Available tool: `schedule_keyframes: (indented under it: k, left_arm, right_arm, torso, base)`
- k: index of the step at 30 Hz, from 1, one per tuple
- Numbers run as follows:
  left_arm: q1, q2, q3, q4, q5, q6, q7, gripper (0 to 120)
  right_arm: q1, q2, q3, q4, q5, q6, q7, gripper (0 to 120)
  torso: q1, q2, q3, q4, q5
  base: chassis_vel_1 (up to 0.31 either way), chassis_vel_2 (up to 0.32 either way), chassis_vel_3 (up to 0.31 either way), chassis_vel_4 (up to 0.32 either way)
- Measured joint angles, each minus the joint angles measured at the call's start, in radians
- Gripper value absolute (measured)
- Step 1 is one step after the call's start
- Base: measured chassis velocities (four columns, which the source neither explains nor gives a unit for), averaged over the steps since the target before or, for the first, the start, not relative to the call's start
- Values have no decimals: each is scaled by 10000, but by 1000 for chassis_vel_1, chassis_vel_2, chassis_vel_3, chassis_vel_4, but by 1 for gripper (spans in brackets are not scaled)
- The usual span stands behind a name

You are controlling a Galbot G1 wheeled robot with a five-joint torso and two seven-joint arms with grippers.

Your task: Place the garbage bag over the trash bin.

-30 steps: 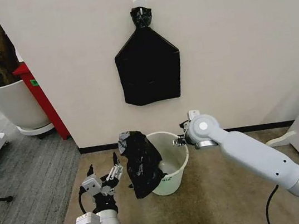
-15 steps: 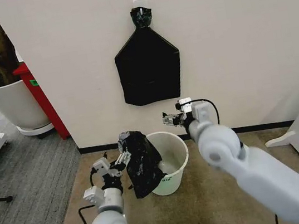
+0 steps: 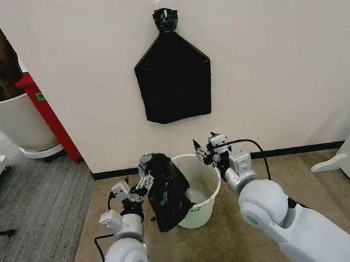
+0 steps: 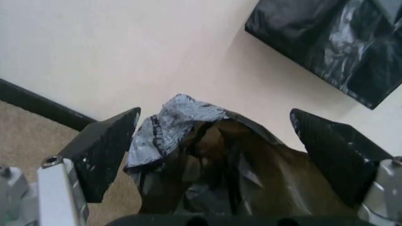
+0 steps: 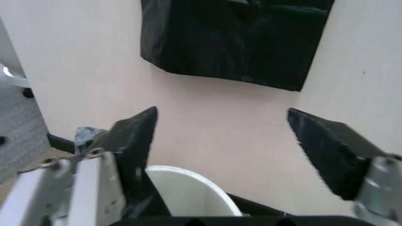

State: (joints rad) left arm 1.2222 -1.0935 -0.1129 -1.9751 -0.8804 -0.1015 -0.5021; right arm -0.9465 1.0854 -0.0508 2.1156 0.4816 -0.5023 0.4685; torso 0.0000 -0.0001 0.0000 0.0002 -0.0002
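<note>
we see the trash bin (image 3: 199, 189) standing on the brown carpet (image 3: 255, 224) close to the cream wall (image 3: 269, 57). the garbage bag (image 3: 165, 190) is draped over the bin's left rim, bunched up above the rim and hanging down the outside of the bin, so the bin's mouth is mostly uncovered.

our left gripper (image 3: 131, 191) is just beside the bag's left side, near its top. in the left wrist view the left gripper (image 4: 217, 155) has its two dark fingers (image 4: 103, 150) spread wide apart, with the crumpled top of the bag (image 4: 188, 141) sitting between them; the left finger is close beside the bag's edge, and we cannot tell whether it touches. it grips nothing.

our right gripper (image 3: 207, 149) is just over the bin's far right rim, near the wall. in the right wrist view the right gripper (image 5: 223, 141) is also wide open and holds nothing, with a part of the bin's white rim (image 5: 188, 188) beneath it.

on the wall above the bin hangs a flat black bundle (image 3: 174, 78) with a knotted top. at the far left stands a big white plant pot (image 3: 12, 119) beside a red stand (image 3: 51, 116).
</note>
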Motion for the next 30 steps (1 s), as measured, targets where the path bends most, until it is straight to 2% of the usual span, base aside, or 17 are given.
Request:
schedule_keyframes:
  k: [6,11,15,18,20,24,30]
  left_arm:
    - [-573,-103,515,309,-637,524,-445,93]
    - [-341,26,622,-43,-669,1004,-836,90]
    - [-85,151,577,-249,-515,1240,-1135,81]
    - [187,331,425,-631,-448,1779,-1632,67]
    - [231,397,337,-749,-440,2018,-1794,63]
    - [107,382,306,-673,-525,2328,-2010,62]
    - [-622,190,603,-101,-967,2538,-2005,61]
  right_arm:
    - [-87,62,-47,70,44,0,-57,99]
    - [-135,66,45,-28,14,74,-79,100]
    - [-159,88,61,-63,-16,89,-94,100]
    - [-175,91,58,-114,-119,110,-151,100]
    - [-193,122,46,-118,-163,130,-175,100]
    - [-244,220,-1,-111,-295,140,-234,100]
    - [-433,230,17,-37,-723,255,-510,100]
  torso:
    - [0,0,0,-3,1]
    - [0,0,0,-3,2]
    - [0,0,0,-1,1]
    - [0,0,0,0,1]
    - [0,0,0,0,3]
    - [0,0,0,-1,2]
    - [0,0,0,-1,0]
  base:
    - [0,0,0,0]
    - [0,0,0,0]
    - [0,0,0,0]
    - [0,0,0,0]
    - [0,0,0,0]
    - [0,0,0,0]
    - [0,0,0,0]
